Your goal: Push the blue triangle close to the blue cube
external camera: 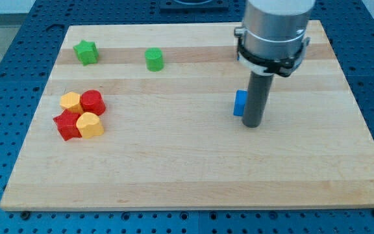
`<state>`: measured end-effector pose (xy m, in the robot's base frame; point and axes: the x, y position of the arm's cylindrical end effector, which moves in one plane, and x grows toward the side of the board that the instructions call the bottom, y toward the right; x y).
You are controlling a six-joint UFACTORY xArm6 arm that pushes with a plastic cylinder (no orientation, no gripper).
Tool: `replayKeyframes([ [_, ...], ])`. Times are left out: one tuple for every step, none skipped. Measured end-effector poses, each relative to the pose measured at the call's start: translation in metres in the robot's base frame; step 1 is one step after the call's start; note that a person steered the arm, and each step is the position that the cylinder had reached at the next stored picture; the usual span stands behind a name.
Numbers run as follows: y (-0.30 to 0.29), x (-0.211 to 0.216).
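One blue block (239, 103) lies right of the board's middle, partly hidden behind my rod, so I cannot tell its shape. My tip (252, 125) rests on the board, touching or almost touching the blue block's right side. No second blue block shows; the arm's grey body (274, 29) hides part of the board's top right.
A green star (86, 52) and a green cylinder (154, 59) lie near the top left. A cluster sits at the left: yellow hexagon (71, 101), red cylinder (93, 102), red star (66, 125), yellow block (90, 125). The wooden board (193, 175) ends on all sides at a blue table.
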<state>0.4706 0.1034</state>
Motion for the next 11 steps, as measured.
replayKeyframes([
  [0.0, -0.046],
  [0.0, -0.082],
  [0.005, -0.086],
  [0.067, -0.11],
  [0.104, -0.173],
  [0.087, -0.204],
  [0.059, -0.185],
  [0.044, -0.151],
  [0.029, -0.142],
  [0.035, -0.182],
  [0.032, -0.213],
])
